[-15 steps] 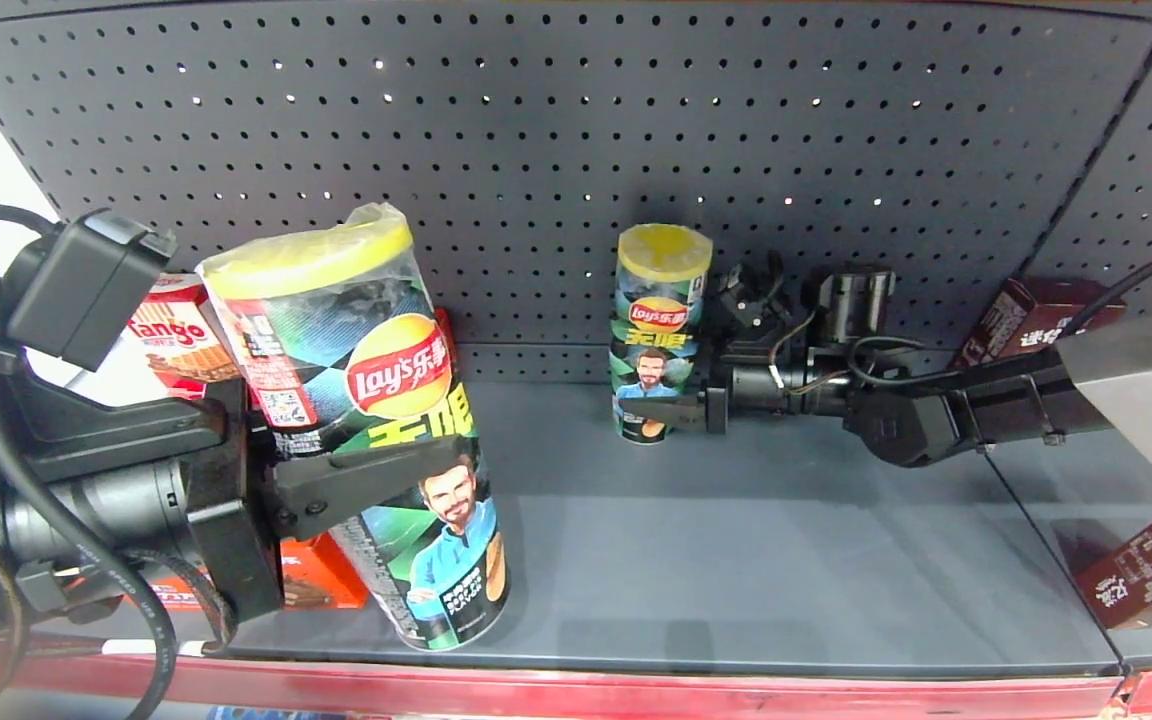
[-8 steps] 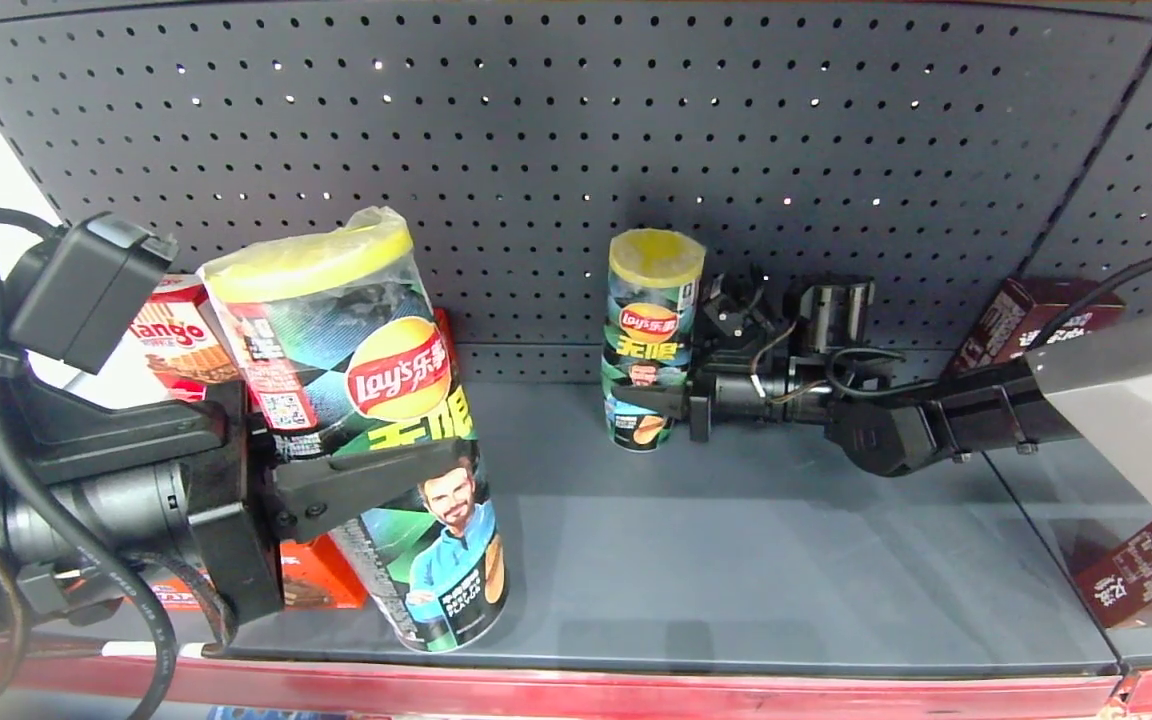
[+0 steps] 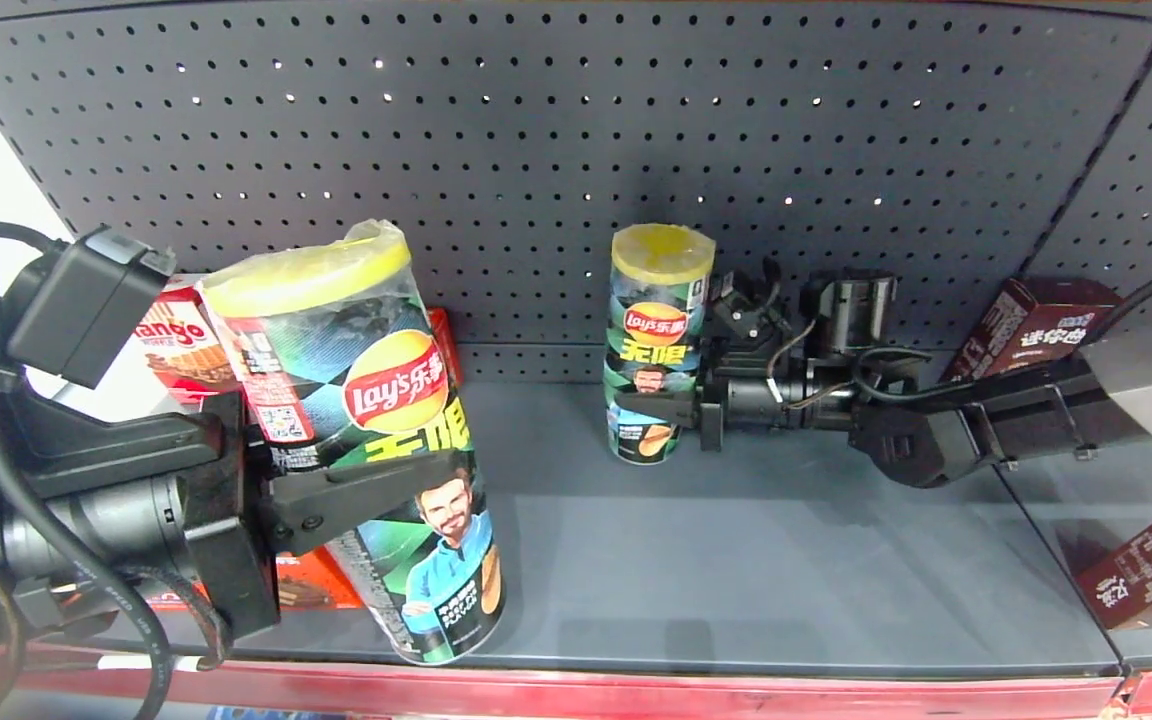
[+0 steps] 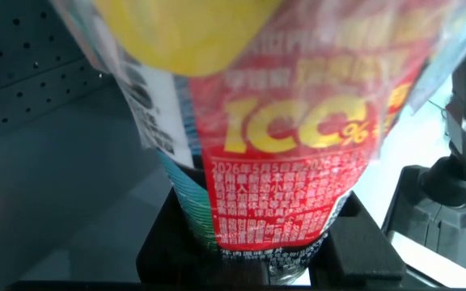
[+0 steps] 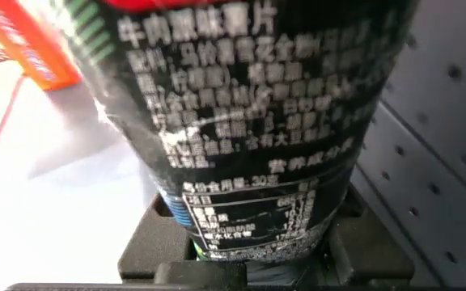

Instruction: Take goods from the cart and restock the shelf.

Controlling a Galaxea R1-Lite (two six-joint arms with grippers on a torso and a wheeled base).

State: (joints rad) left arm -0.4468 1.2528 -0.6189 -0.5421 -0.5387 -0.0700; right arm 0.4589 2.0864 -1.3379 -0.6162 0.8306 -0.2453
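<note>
Head view has my left gripper (image 3: 376, 482) clamped around the middle of the left can (image 3: 366, 400), a tall tube with a yellow lid under clear film. It leans a little, its base at the front edge of the shelf (image 3: 756, 560), and I cannot tell whether it touches the deck. My right gripper (image 3: 651, 405) pinches the right can (image 3: 658, 330) at mid-height. That one is upright, near the pegboard (image 3: 576, 120) at the back, with its base at the deck or just above it. Both lids are on, so what is inside stays hidden. Left wrist view looks down the left can (image 4: 290, 162) at its red printed panel, with the lid at the near end. Right wrist view has the right can (image 5: 257, 137) seated between my black jaws, the pegboard just beside it. A red box (image 3: 176, 335) and an orange box (image 3: 301, 585) sit behind my left arm. Two brown boxes (image 3: 1031, 320) (image 3: 1151, 565) lean on the bay to the right.
</note>
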